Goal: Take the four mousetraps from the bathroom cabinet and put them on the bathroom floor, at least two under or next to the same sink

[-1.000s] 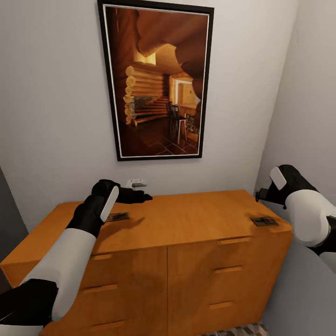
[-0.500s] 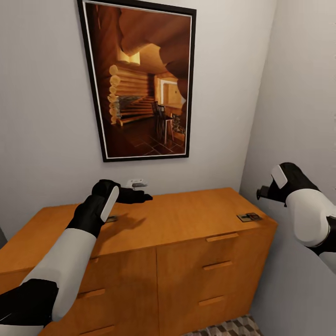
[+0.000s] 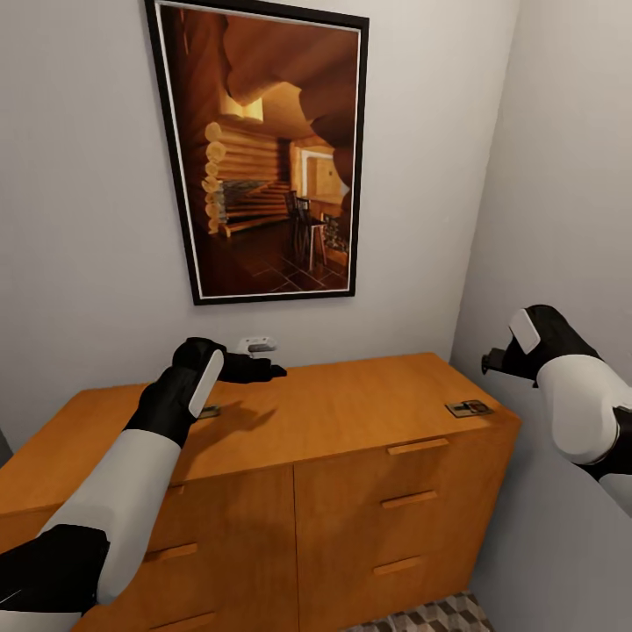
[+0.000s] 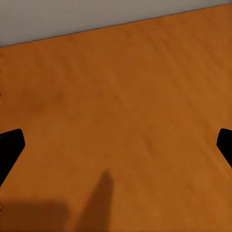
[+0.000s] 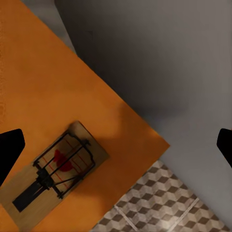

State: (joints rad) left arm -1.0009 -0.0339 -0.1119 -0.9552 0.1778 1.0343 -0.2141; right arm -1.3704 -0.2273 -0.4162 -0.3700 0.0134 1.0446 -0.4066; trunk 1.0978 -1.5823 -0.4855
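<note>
Our fingers are spread wide on both sides and hold nothing: in the left wrist view the two dark tips sit at the picture's far edges with only bare orange wood between them, and in the right wrist view they stand just as far apart. We hold the left gripper [image 3: 254, 369] low over the back left part of the cabinet [image 3: 351, 412], and the right gripper [image 3: 493, 362] hangs off the cabinet's right end, near the side wall.

By our judgement the task is at its start. We see two mousetraps, and both lie on the cabinet top, neither lifted. One mousetrap [image 3: 469, 408] sits by the front right corner, close to our right gripper; the right wrist view shows it [image 5: 54, 175] just beside the edge, with the bathroom floor [image 5: 159, 208] below it. The other mousetrap [image 3: 209, 411] peeps out from behind our left forearm, mostly hidden. We cannot tell where the other two are. No sink shows here, so carrying and placing are all left to do.

The near trap is a flat pale wooden board with dark wire parts laid over it and a red mark near the middle. It looks thin and lies flush on the wood, so we expect pinching it by its edges to be fiddly.

A small white gadget [image 3: 256, 345] is part of our left gripper, and a framed picture [image 3: 263, 154] hangs over the cabinet.
</note>
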